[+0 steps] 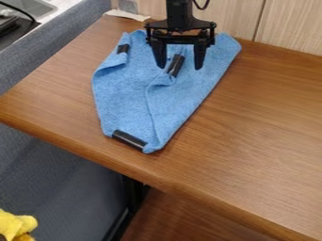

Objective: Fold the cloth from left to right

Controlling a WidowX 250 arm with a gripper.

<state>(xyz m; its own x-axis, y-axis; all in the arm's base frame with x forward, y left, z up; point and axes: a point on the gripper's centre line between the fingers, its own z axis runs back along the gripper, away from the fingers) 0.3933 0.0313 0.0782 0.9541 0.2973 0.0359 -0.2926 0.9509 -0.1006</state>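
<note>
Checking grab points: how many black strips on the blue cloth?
3 on the cloth: one black strip upper left, one by the gripper, one at the near end. Folds may hide more.

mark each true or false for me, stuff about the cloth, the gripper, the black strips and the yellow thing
1. The cloth on the table is blue. True.
2. The gripper is shut. False: its two fingers stand apart, and the middle strip shows between them.
3. The near strip is at the end of the cloth close to the table's front edge. True.
4. The yellow thing lies on the cloth. False: the yellow thing is at the lower left corner of the view, off the tabletop.
5. The cloth is spread out without a fold or crease. False: part of its left side is turned over, and a crease runs down its middle.
</note>
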